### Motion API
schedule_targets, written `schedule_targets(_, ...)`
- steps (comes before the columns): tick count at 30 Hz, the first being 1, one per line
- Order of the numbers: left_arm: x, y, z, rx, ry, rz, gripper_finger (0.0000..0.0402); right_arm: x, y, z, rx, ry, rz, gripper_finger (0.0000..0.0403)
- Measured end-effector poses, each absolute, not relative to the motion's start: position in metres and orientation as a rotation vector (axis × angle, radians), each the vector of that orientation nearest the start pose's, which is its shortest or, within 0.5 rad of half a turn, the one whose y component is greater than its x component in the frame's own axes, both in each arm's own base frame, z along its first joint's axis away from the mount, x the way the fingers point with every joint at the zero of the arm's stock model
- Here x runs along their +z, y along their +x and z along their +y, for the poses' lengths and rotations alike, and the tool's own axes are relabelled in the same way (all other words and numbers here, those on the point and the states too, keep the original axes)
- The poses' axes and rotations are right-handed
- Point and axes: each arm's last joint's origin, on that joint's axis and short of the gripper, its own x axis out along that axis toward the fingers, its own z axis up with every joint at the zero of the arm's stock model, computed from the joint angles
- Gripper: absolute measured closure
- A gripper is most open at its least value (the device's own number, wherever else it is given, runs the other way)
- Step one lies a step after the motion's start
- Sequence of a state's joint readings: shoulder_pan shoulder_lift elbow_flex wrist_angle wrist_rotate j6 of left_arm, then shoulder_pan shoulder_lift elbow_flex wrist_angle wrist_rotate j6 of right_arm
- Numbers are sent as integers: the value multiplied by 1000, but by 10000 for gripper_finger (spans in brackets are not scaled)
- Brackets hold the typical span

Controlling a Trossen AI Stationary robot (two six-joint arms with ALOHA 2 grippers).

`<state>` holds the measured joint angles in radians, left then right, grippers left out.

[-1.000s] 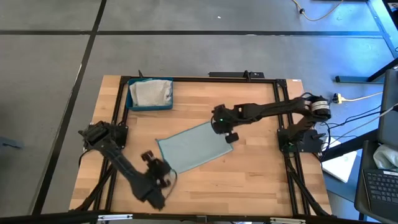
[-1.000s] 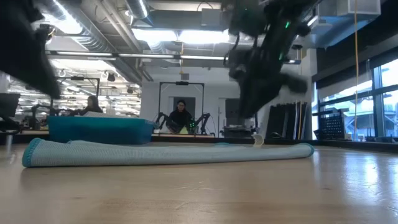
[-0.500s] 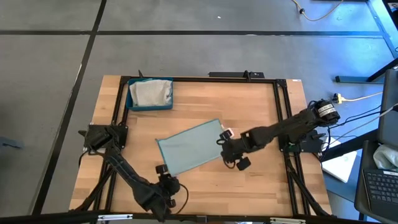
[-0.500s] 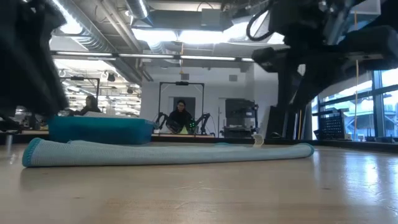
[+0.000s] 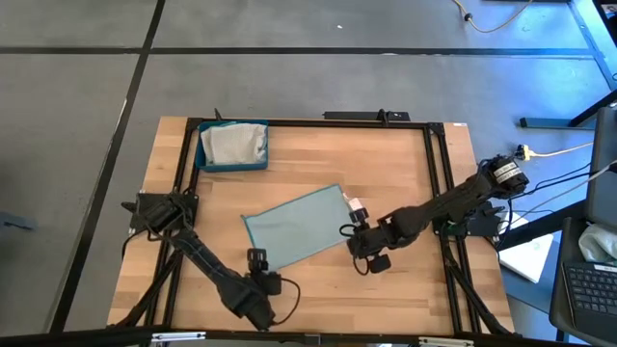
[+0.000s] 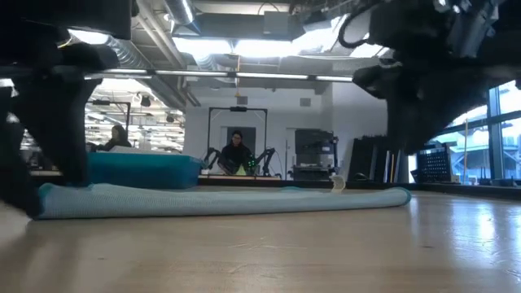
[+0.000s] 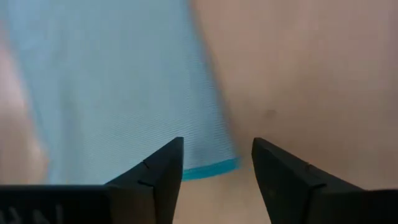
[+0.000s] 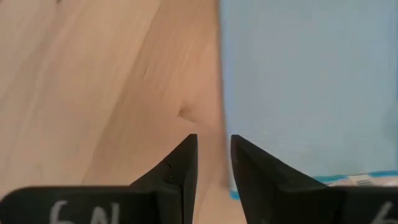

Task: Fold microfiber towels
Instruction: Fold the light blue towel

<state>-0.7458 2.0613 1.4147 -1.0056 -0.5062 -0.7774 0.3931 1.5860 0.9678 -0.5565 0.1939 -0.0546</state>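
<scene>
A teal microfiber towel [image 5: 301,226] lies flat and askew on the table's middle; in the low view it shows as a long low strip [image 6: 228,200]. My left gripper [image 5: 258,260] stands open low over the towel's near left corner, whose teal hem [image 7: 210,168] shows between its fingers [image 7: 217,152]. Over the towel's right edge near its near right corner, my right gripper [image 5: 357,231] points down, open by a narrow gap [image 8: 214,146]. Other towels lie bunched in the dark blue tray [image 5: 231,145].
The dark blue tray [image 6: 138,170] stands at the table's far left corner. A black frame [image 5: 436,193] runs along the table's left, far and right sides. Bare wood [image 5: 328,289] lies between the towel and the near edge. People sit in the room behind.
My right gripper has swung from the towel's far right corner toward the near edge, along the towel's right side, and has nearly stopped there. My left gripper has turned about, sunk and shifted toward the table's near edge, to the towel's near left corner. The towel has stayed in place.
</scene>
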Motion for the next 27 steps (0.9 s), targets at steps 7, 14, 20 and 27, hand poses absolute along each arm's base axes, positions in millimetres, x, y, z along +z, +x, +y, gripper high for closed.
schedule_targets(7,143,290,-237,283,246,1267,203,165,265,107,215,-397,1130,304)
schedule_targets(14,138,294,-225,296,186,1295,204,154,260,105,206,-378,1129,304)
schedule_targets(20,135,293,-223,320,134,1306,203,155,261,105,214,-384,1109,304)
schedule_targets(27,134,293,-218,343,85,1368,224,156,265,107,224,-386,1068,304)
